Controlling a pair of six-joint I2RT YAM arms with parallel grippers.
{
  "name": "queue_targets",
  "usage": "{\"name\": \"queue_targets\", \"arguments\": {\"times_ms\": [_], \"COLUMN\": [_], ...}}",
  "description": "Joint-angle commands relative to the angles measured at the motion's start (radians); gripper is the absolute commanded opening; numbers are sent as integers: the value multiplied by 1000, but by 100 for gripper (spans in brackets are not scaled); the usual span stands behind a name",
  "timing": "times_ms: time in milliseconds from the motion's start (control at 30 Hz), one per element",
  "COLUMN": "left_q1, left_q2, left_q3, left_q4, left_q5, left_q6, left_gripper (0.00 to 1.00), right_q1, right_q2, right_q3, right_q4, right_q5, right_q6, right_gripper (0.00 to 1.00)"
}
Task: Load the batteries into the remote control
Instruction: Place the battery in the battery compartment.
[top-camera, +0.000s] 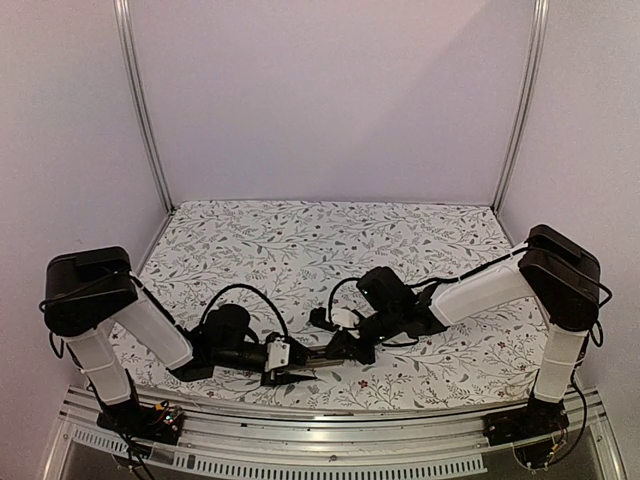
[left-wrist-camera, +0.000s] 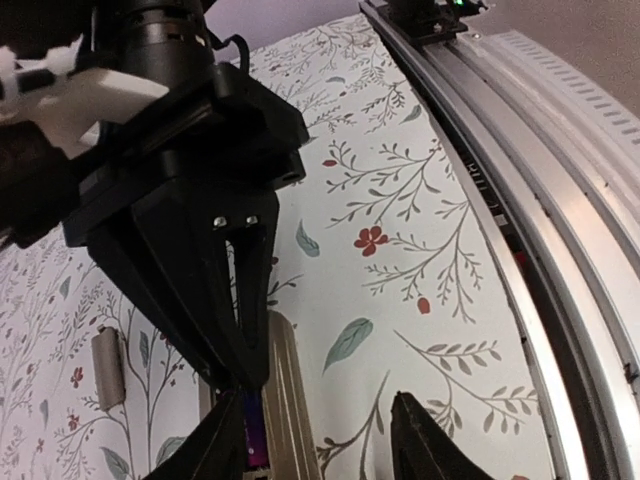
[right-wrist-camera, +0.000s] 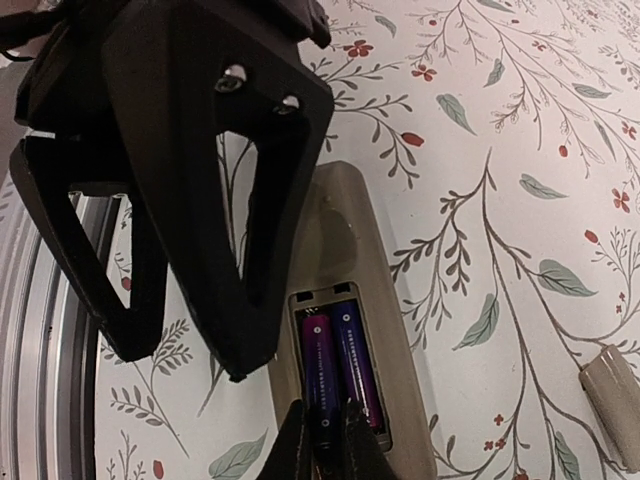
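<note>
Black fingertips of the right claw (right-wrist-camera: 327, 442): pressed almost together with only a sliver of gap, tips down on the near end of the batteries (right-wrist-camera: 350, 360). Cannot tell whether they nip the magenta cell's end or merely bear on it.

Both cells, one magenta-purple and one blue-purple, lie side by side in the battery recess (right-wrist-camera: 325, 303). Their long axes run parallel to the remote control (right-wrist-camera: 340, 235), which lies tan back up on the table (right-wrist-camera: 520, 150).

Key relation: that axis runs straight away from the right claw, so the tips sit over one end of the cells, not their middle.

Beside it, the left claw (left-wrist-camera: 315, 410) is partly open. In its own wrist view the remote runs lengthwise between its fingers, close to one of them. From the right wrist view those fingers stand along the remote's long edge on the side of the aluminium rail (right-wrist-camera: 40, 420). Contact uncertain.

Judgement: the right arm is the nearer, at the cells. The next move is likely a short downward press to seat them, with the left claw moving in and closing. Risk: load on one end may lift the other.

The grey cover piece (right-wrist-camera: 612, 400) lies flat on the table, well apart from the remote, on the side away from the rail.
</note>
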Motion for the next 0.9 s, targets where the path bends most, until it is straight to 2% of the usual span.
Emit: {"name": "queue_targets", "arguments": {"times_ms": [0,133,300,433,567,867], "left_q1": [-14,-21,-31,-41,-47,-59], "left_q2": [35,26,-23,-44,-21,40], "left_q3": [103,141,81,99,103,101], "left_q4": [-130,-211,-312,-399,-371,-245], "left_q5": [-45,-158,-152,-162,-204,-213], "left_q6": [153,125,145,69,51,167], "left_gripper": [49,43,40,35,36,40], "right_q1": [37,37,37,36,37,37], "right_q2": [127,116,108,105,97,89], "right_q3": [-24,-26,-40,-48,-47,-37], "right_q4": [-47,-47,-41,-39,-41,-52], "right_q5": [136,140,136,136,139,139], "right_q6": [-1,1,2,-1,-3,8], "right_gripper": [8,8,8,8,8,13]}}
